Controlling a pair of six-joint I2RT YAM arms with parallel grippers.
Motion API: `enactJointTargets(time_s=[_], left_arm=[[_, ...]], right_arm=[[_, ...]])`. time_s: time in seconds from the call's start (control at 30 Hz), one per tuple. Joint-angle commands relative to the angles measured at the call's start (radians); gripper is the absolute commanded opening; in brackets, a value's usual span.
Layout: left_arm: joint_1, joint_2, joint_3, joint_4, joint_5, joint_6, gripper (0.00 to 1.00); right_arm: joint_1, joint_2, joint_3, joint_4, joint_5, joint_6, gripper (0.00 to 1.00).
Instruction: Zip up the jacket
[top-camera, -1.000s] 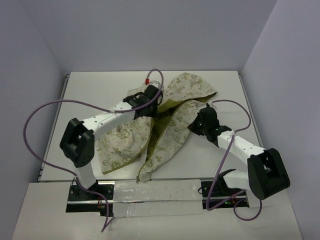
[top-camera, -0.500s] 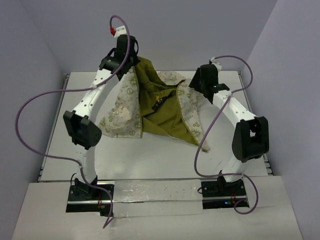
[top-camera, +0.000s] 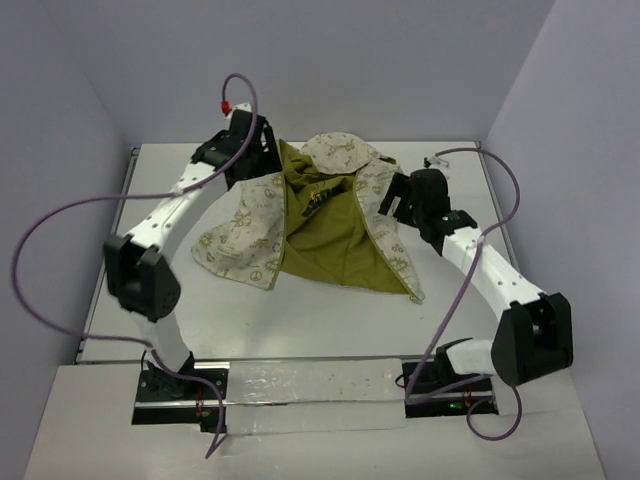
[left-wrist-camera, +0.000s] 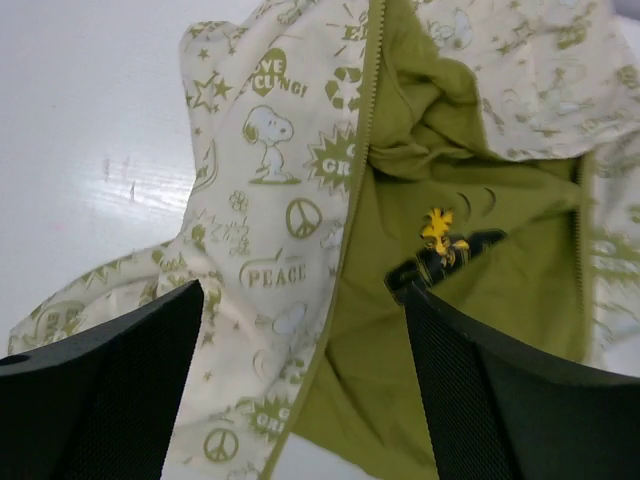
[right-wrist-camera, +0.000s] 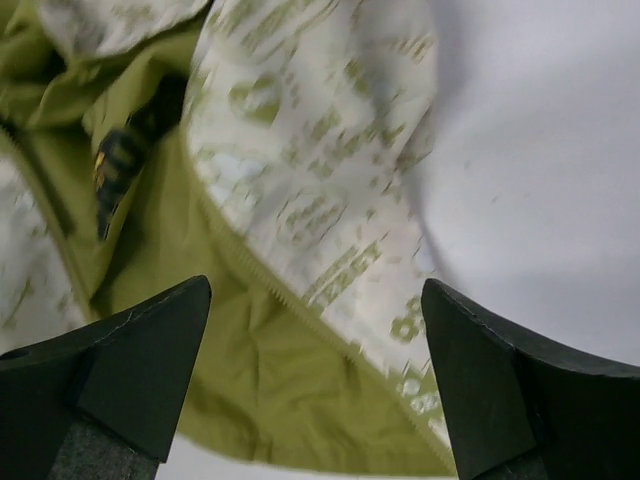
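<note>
So the jacket (top-camera: 330, 225) lies unzipped, spread open on the far middle of the white table (top-camera: 450, 330), olive lining up, cream printed flaps out sideways. The left gripper (left-wrist-camera: 300, 300) and right gripper (right-wrist-camera: 315, 290) both gape wide over it, holding nothing. Plain pale walls (top-camera: 350, 60) all round.

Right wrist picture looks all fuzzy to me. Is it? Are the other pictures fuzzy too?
Right wrist view: yes, the jacket print is smeared and blurry, so its words cannot be read. Left wrist view: sharp, with the word PEACE and a cartoon dog showing clearly, and pale glare on the table. Top external view: clear and evenly lit, with only soft shadows.
</note>
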Motion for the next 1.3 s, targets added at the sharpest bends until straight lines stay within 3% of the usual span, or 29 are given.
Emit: enactJointTargets(time_s=[0.0,0.13,0.33,0.5,0.67,0.9,1.03,1.27], left_arm=[[-0.005,-0.283,-0.318,0.140,0.055,-0.069,0.84],[-0.008,-0.458,-0.573,0.212,0.087,-0.132,0.83],[0.022,-0.668,-0.803,0.223,0.076,-0.226,0.88],[0.071,-0.703,-0.770,0.147,0.045,-0.239,0.88],[0.080,-0.716,-0.780,0.156,0.030,-0.223,0.89],[0.091,-0.656,-0.777,0.171,0.057,-0.233,0.89],[0.094,-0.662,-0.786,0.179,0.052,-0.228,0.89],[0.100,-0.677,-0.785,0.166,0.038,-0.230,0.89]], right_arm=[[0.144,-0.068,-0.090,0.082,-0.041,0.050,0.92],[0.299,-0.052,-0.135,0.161,-0.094,0.136,0.89],[0.537,0.165,-0.075,0.371,-0.181,0.314,0.84],[0.573,0.402,-0.042,0.534,-0.289,0.472,0.80],[0.604,0.548,0.046,0.540,-0.274,0.504,0.74],[0.627,0.640,0.064,0.544,-0.259,0.569,0.69],[0.643,0.691,0.139,0.432,-0.194,0.582,0.66],[0.648,0.725,0.182,0.362,-0.095,0.630,0.48]])
